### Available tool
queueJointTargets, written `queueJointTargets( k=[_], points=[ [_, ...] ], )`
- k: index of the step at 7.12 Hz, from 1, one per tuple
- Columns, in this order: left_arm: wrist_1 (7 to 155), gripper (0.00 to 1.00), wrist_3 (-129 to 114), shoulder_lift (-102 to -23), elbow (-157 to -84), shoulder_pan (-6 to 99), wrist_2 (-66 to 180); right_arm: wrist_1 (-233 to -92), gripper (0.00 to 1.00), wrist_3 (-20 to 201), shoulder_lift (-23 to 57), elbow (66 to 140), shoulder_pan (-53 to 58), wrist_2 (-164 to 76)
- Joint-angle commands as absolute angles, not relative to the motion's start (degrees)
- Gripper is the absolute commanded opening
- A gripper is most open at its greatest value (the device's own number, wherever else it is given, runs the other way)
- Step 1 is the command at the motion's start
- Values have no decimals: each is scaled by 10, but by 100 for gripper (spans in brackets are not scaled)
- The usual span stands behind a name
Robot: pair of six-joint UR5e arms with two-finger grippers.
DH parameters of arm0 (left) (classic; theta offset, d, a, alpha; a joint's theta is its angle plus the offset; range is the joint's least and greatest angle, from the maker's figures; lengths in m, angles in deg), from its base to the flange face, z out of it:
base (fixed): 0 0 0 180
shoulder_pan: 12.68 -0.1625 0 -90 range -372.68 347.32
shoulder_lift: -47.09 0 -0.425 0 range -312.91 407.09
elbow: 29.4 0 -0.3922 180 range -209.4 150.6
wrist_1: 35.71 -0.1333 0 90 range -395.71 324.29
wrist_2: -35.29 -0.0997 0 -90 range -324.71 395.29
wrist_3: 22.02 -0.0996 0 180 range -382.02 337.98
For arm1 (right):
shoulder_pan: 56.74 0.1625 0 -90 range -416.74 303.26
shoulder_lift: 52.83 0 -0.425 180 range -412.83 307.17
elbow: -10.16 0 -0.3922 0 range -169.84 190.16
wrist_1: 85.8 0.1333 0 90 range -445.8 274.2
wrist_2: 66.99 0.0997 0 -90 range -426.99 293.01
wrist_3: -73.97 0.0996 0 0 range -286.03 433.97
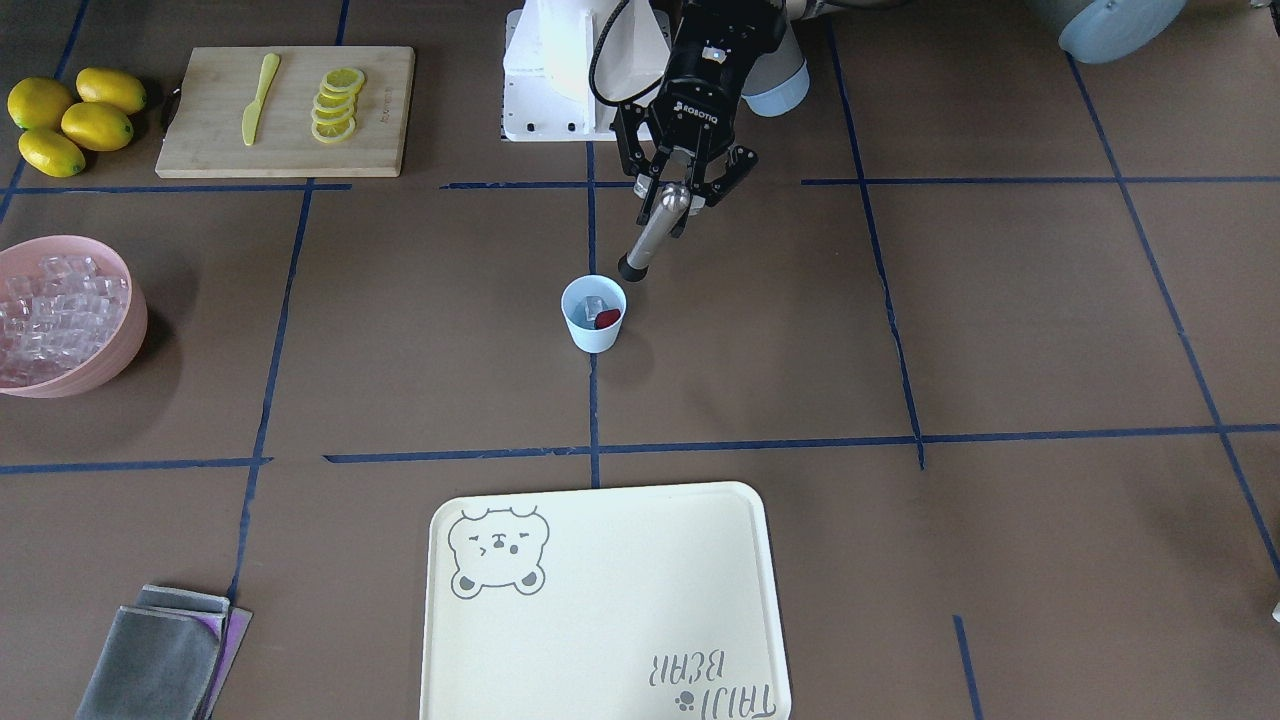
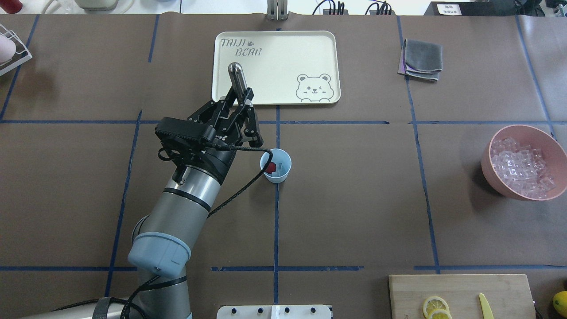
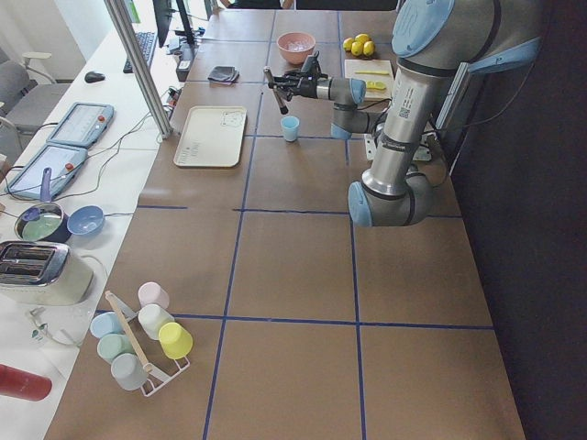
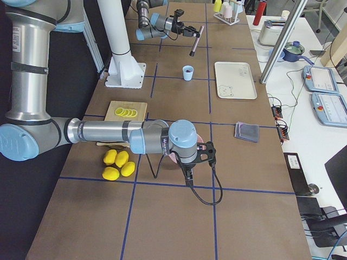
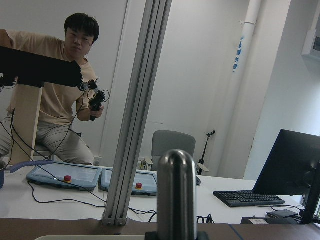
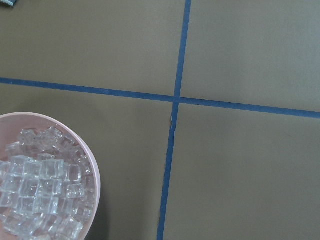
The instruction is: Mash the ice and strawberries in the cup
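One dark-red strawberry (image 1: 608, 318) and some ice cubes (image 1: 589, 305) lie inside the pale blue cup (image 1: 592, 340), which stands upright near the middle of the table (image 1: 1000, 330). The left gripper (image 1: 680, 193) has its fingers closed on a tilted metal masher (image 1: 655, 235). Its black end hangs above and beside the rim, not yet inside. I think it should come upright over the mouth, then press slowly, because nothing steadies the cup. The right gripper (image 4: 203, 154), by the pink bowl (image 6: 95, 175), is open.

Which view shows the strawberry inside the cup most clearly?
The front-facing view: the strawberry lies unobstructed beside ice in the cup. Overhead shows it too, less plainly. Side views make it too small; wrist views miss it.
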State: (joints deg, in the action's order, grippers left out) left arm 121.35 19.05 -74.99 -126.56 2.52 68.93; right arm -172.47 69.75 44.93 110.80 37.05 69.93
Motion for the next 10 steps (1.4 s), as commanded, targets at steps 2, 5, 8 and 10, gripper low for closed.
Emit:
queueJointTargets(
  k=[2, 5, 8, 10],
  points=[
    [1214, 0, 190, -753, -1254, 30, 699, -1732, 99, 698, 447, 1109, 370, 694],
    [1253, 0, 190, -765, -1239, 29, 730, -1734, 99, 698, 444, 1109, 365, 692],
    [1289, 0, 187, -766, -1209, 30, 744, -1739, 99, 698, 444, 1111, 365, 692],
    [1291, 0, 182, -765, -1190, 30, 737, -1739, 99, 698, 445, 1110, 365, 692]
  ],
)
